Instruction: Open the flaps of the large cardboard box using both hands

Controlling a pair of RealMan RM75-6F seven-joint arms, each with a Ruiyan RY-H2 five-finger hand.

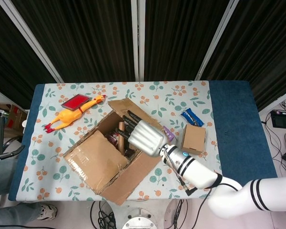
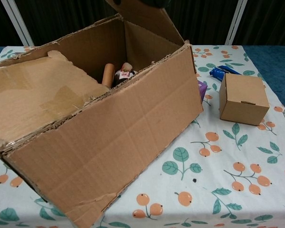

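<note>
The large cardboard box (image 1: 115, 157) lies slantwise at the table's centre-left. Its right flap (image 1: 125, 106) stands raised, seen upright at the top of the chest view as the right flap (image 2: 145, 16). My right hand (image 1: 144, 136) hovers over the box's right half, its dark fingers (image 1: 131, 119) stretched out against the flap's inner side. The left flap (image 1: 99, 160) still lies flat over the left half, and the chest view shows that left flap (image 2: 35, 99) too. Inside the open half lie a brown tube (image 2: 108, 75) and a dark item (image 2: 125, 75). My left hand is visible at the left edge of the head view.
A small cardboard box (image 1: 194, 138) and a blue packet (image 1: 192, 116) sit right of the big box, with a purple item (image 1: 168, 133) against its right wall. A yellow rubber chicken (image 1: 74, 113) and a red flat thing (image 1: 76, 101) lie at the back left.
</note>
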